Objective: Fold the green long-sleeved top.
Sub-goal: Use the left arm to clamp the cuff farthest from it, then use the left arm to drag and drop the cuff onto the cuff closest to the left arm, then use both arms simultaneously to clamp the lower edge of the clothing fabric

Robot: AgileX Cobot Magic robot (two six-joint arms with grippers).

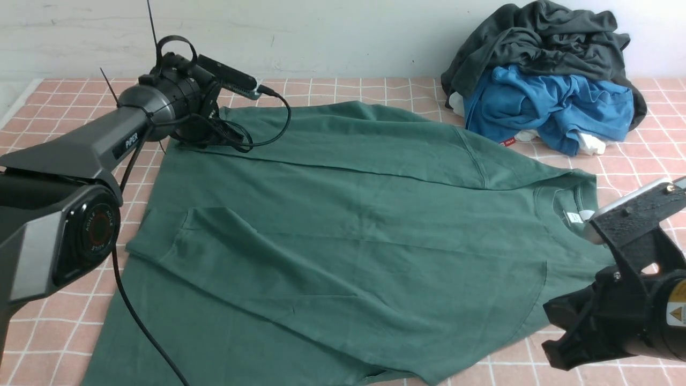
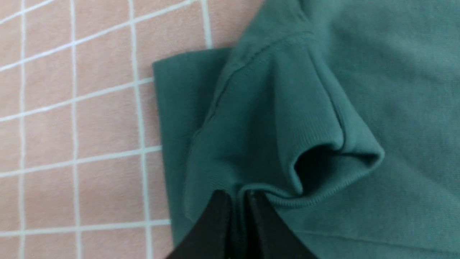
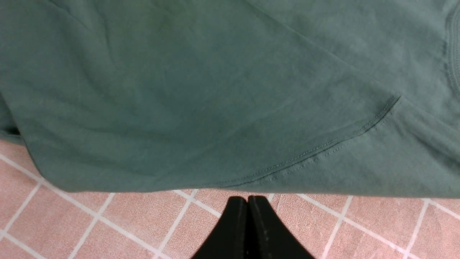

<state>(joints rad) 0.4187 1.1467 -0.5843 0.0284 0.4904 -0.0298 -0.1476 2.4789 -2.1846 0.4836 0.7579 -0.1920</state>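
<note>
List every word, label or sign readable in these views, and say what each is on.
"PIPER": left arm, on its grey link.
Lettering ringing the joint cap: too small to read.
White neck label of the green long-sleeved top: unreadable.
Red tag in the clothes pile: unreadable.
Yellow warning sticker on the right arm: triangle sign, no legible words.
Wrist views: none.

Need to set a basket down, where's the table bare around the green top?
Bare tiles: far left corner beside the left arm; far strip between green top and wall; near right by the right gripper. Crowded far right: clothes pile.
</note>
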